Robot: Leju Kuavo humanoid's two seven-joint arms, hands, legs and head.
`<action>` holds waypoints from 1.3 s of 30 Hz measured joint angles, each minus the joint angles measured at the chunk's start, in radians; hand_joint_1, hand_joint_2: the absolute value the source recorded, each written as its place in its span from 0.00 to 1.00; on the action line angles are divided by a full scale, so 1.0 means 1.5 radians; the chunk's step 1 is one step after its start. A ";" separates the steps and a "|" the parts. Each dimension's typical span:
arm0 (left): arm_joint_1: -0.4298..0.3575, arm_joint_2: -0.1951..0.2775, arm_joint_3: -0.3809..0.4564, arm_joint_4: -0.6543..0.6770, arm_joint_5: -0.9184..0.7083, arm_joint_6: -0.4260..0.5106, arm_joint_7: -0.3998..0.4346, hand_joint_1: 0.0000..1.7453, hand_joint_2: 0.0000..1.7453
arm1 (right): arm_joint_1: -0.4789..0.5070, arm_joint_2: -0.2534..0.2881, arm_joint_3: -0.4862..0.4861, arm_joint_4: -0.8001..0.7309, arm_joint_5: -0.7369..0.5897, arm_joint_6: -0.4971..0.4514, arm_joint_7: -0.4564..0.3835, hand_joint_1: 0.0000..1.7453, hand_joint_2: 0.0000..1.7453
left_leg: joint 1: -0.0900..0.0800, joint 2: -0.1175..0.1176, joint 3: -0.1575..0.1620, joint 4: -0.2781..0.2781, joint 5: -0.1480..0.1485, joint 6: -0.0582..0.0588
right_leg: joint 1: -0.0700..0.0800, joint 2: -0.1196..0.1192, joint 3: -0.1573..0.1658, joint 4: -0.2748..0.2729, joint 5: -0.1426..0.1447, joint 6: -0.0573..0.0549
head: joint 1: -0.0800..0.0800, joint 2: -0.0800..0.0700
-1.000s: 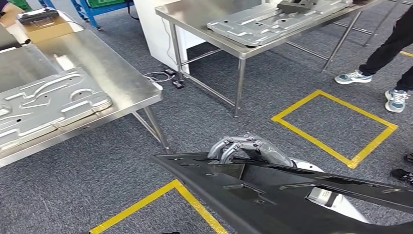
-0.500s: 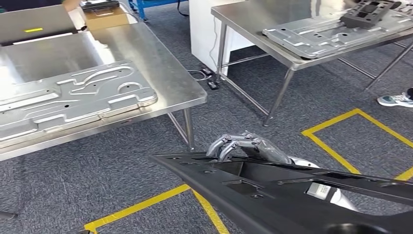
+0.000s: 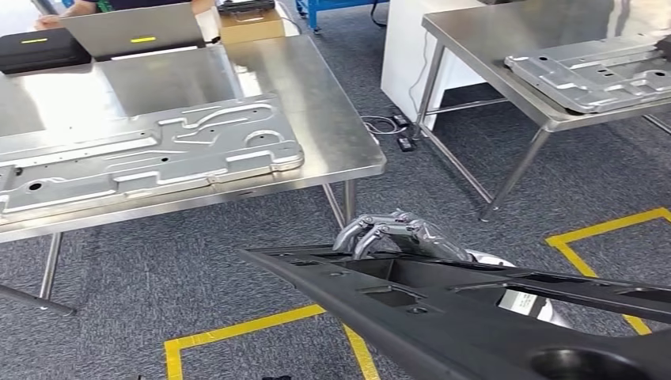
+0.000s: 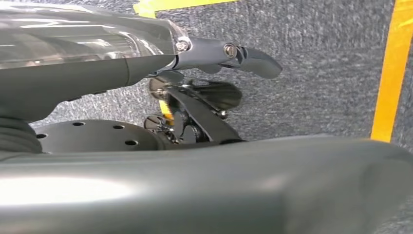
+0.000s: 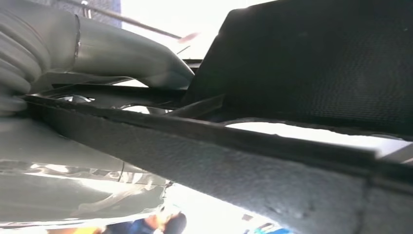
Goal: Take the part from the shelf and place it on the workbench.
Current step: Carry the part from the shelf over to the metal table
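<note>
Right hand (image 3: 399, 235) curls its silver fingers over the far rim of the black part (image 3: 443, 309), clamped on it; the right wrist view shows the grey hand (image 5: 58, 73) pressed against the same dark edge. The left hand (image 4: 146, 58) appears in its wrist view beside a broad dark surface, but whether it grips anything cannot be told.

The part fills the lower right of the head view, carried above the carpet and off any table. It is a long moulded panel with ribs, recesses and open slots, probably stiff plastic and fairly light for its length, though its span would likely make it swing or twist if held at one end. The rim and the ribbed openings look like the soundest places to hold; the thin tip at lower centre seems the most likely to flex.

Beyond it, the workbench (image 3: 332, 103) occupies the upper left, bearing a pressed metal panel (image 3: 150, 154). A second table (image 3: 490, 47) stands at upper right. Yellow floor tape (image 3: 237, 328) crosses the carpet below.
</note>
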State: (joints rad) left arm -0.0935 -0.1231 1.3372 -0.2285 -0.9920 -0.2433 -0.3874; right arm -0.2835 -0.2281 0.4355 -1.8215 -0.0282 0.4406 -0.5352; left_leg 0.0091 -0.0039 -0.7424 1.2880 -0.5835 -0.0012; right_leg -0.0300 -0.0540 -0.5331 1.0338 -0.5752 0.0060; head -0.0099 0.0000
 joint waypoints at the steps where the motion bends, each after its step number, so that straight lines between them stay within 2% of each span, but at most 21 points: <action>1: 0.001 0.000 0.001 0.000 0.001 -0.001 0.000 0.00 0.00 | 0.000 0.000 0.000 0.000 -0.001 0.000 0.000 1.00 1.00 | -0.001 0.007 0.019 -0.043 0.028 0.003 | 0.000 -0.008 0.006 0.000 -0.004 0.001 | 0.000 0.000; 3: 0.000 0.000 0.002 0.000 0.005 -0.003 -0.002 0.00 0.00 | -0.001 0.000 0.001 0.000 -0.002 0.000 0.002 1.00 1.00 | -0.008 0.033 0.055 -0.119 0.060 0.012 | 0.001 -0.021 0.015 -0.001 -0.012 0.007 | 0.000 0.000; 4: -0.001 0.000 0.002 0.000 0.007 -0.005 -0.003 0.00 0.00 | -0.001 0.000 0.001 0.000 -0.002 0.000 0.002 1.00 1.00 | -0.013 0.043 0.064 -0.139 0.063 0.017 | 0.002 -0.027 0.017 -0.002 -0.015 0.010 | 0.000 0.000; 5: -0.002 0.000 0.002 0.000 0.009 -0.007 -0.004 0.00 0.00 | -0.001 0.000 0.001 0.000 -0.003 0.000 0.003 1.00 1.00 | -0.017 0.047 0.065 -0.144 0.057 0.021 | 0.003 -0.034 0.018 -0.003 -0.017 0.014 | 0.000 0.000; 7: 0.000 0.000 0.005 0.000 0.014 -0.009 -0.006 0.00 0.00 | -0.001 0.000 0.001 -0.001 -0.003 0.000 0.003 1.00 1.00 | -0.017 0.035 0.068 -0.152 0.054 0.025 | 0.005 -0.045 0.023 -0.007 -0.021 0.021 | 0.000 0.000; 8: 0.001 -0.001 0.006 0.000 0.016 -0.009 -0.007 0.00 0.00 | -0.001 0.000 0.001 -0.002 -0.003 0.000 0.004 1.00 1.00 | -0.014 0.028 0.072 -0.157 0.055 0.027 | 0.005 -0.039 0.026 -0.005 -0.025 0.024 | 0.001 0.000; 10: 0.001 -0.001 0.011 0.000 0.022 -0.009 -0.008 0.00 0.00 | 0.000 -0.001 0.001 -0.004 -0.003 0.000 0.004 1.00 1.00 | -0.009 0.015 0.081 -0.166 0.056 0.031 | 0.005 -0.005 0.009 0.037 -0.050 0.026 | 0.002 0.000; 11: -0.001 -0.002 0.013 0.000 0.024 -0.009 -0.008 0.00 0.00 | 0.001 -0.002 0.001 -0.004 -0.003 0.000 0.004 1.00 1.00 | -0.009 0.008 0.084 -0.167 0.055 0.033 | 0.005 0.015 -0.013 0.079 -0.068 0.026 | 0.002 0.000; 13: -0.004 -0.003 0.016 0.000 0.028 -0.009 -0.007 0.00 0.00 | 0.005 -0.002 0.001 -0.005 -0.003 0.000 0.004 1.00 1.00 | -0.009 -0.010 0.087 -0.167 0.052 0.036 | 0.006 0.031 -0.066 0.164 -0.092 0.025 | 0.003 0.000; 15: -0.004 -0.003 0.019 0.000 0.030 -0.009 -0.004 0.00 0.00 | 0.007 -0.003 0.001 -0.005 -0.003 0.000 0.005 1.00 1.00 | -0.009 -0.029 0.092 -0.167 0.050 0.035 | 0.006 0.034 -0.084 0.168 -0.067 0.026 | 0.003 0.000; 18: -0.004 -0.003 0.021 0.000 0.031 -0.009 -0.002 0.00 0.00 | 0.007 -0.002 0.001 -0.005 -0.003 0.000 0.005 1.00 1.00 | -0.008 -0.056 0.099 -0.165 0.044 0.029 | 0.003 0.065 -0.045 0.048 0.011 0.024 | 0.003 0.000; 20: -0.005 -0.003 0.022 0.000 0.031 -0.009 -0.001 0.00 0.00 | 0.007 -0.002 0.001 -0.005 -0.003 0.000 0.006 1.00 1.00 | -0.008 -0.072 0.096 -0.164 0.043 0.024 | 0.002 0.084 -0.030 0.008 0.022 0.019 | 0.003 0.000; 22: -0.003 -0.003 0.025 0.000 0.032 -0.009 -0.001 0.00 0.00 | 0.007 -0.002 0.001 -0.005 -0.004 0.000 0.006 1.00 1.00 | -0.006 -0.083 0.092 -0.164 0.043 0.018 | 0.003 0.075 -0.027 0.003 0.020 0.013 | 0.003 0.000; 23: -0.002 -0.003 0.026 0.000 0.033 -0.010 -0.001 0.00 0.00 | 0.006 -0.001 0.001 -0.005 -0.004 0.000 0.006 1.00 1.00 | -0.006 -0.078 0.091 -0.161 0.040 0.016 | 0.002 0.068 -0.025 0.002 0.020 0.009 | 0.002 0.000; 26: -0.004 -0.003 0.029 0.000 0.036 -0.012 -0.001 0.00 0.00 | 0.005 -0.001 0.001 -0.006 -0.004 0.000 0.006 1.00 1.00 | -0.007 -0.026 0.054 -0.087 0.002 0.004 | -0.001 0.040 -0.018 -0.001 0.016 -0.001 | 0.002 0.000; 28: -0.006 -0.003 0.030 0.000 0.039 -0.015 -0.001 0.00 0.00 | 0.006 -0.001 0.001 -0.006 -0.005 0.000 0.006 1.00 1.00 | -0.002 -0.008 0.010 -0.004 -0.027 -0.003 | 0.000 0.021 -0.014 -0.001 0.011 -0.003 | 0.002 0.000; 29: -0.006 -0.003 0.030 0.000 0.040 -0.016 0.000 0.00 0.00 | 0.006 -0.001 0.001 -0.006 -0.005 0.000 0.006 1.00 1.00 | -0.001 -0.005 -0.003 0.016 -0.027 -0.004 | 0.000 0.013 -0.012 -0.001 0.008 -0.002 | 0.002 0.000; 30: -0.005 -0.003 0.031 0.000 0.040 -0.017 0.000 0.00 0.00 | 0.007 -0.001 0.001 -0.006 -0.006 0.000 0.006 1.00 1.00 | 0.000 -0.004 -0.002 0.010 -0.014 -0.005 | 0.000 0.007 -0.008 -0.001 0.005 -0.001 | 0.002 0.000; 32: -0.003 -0.003 0.031 0.000 0.041 -0.019 0.000 0.00 0.00 | 0.006 0.000 0.001 -0.006 -0.010 0.000 0.006 1.00 1.00 | 0.000 -0.001 0.033 -0.067 0.034 -0.001 | 0.000 -0.001 0.001 -0.001 -0.001 0.002 | 0.002 0.000; 34: -0.002 -0.003 0.031 0.000 0.041 -0.020 -0.001 0.00 0.00 | 0.005 0.003 0.001 -0.007 -0.014 -0.001 0.006 1.00 1.00 | -0.004 0.003 0.068 -0.137 0.061 0.007 | 0.001 -0.007 0.006 -0.001 -0.006 0.007 | 0.001 0.000; 39: -0.001 -0.004 0.032 0.000 0.042 -0.020 -0.001 0.00 0.00 | 0.007 0.005 0.001 -0.007 -0.018 0.000 0.005 1.00 1.00 | -0.009 0.006 0.078 -0.158 0.051 0.006 | 0.001 -0.008 0.008 -0.007 -0.009 0.016 | 0.002 0.000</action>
State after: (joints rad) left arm -0.0950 -0.1293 1.3845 -0.2285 -0.9297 -0.2739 -0.3887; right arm -0.2735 -0.2202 0.4368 -1.8322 -0.0555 0.4400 -0.5272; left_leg -0.0038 0.0050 -0.6248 1.0509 -0.5075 0.0081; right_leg -0.0279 -0.0665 -0.5211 1.0237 -0.5890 0.0294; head -0.0074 0.0000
